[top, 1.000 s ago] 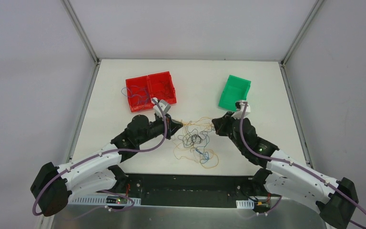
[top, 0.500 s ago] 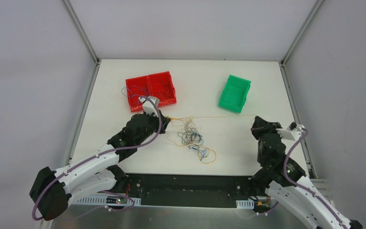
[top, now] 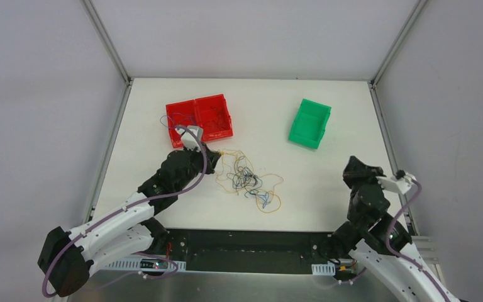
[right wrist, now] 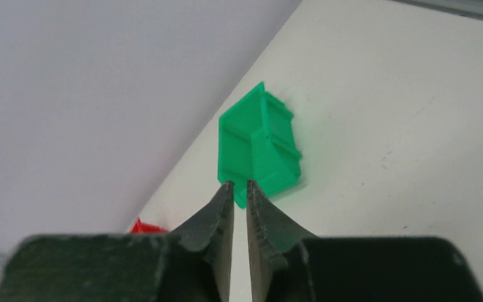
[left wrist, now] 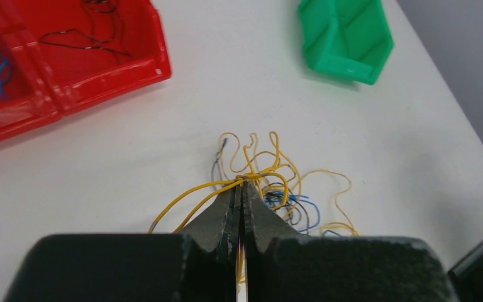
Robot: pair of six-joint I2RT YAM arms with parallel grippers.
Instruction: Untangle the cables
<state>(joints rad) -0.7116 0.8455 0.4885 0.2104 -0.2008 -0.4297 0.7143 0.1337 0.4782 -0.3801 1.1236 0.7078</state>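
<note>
At the tips of the left hand (left wrist: 241, 186): clamped on yellow strands of the cables (left wrist: 256, 177); right hand (right wrist: 239, 185) barely parted, empty, cables well to its left.

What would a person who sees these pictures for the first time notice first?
A loose tangle of yellow, blue and dark cables lies on the table, and the left gripper is shut on a yellow strand at its left edge. Behind it stand a red bin with more of them inside and, to the right, an empty green bin.
</note>
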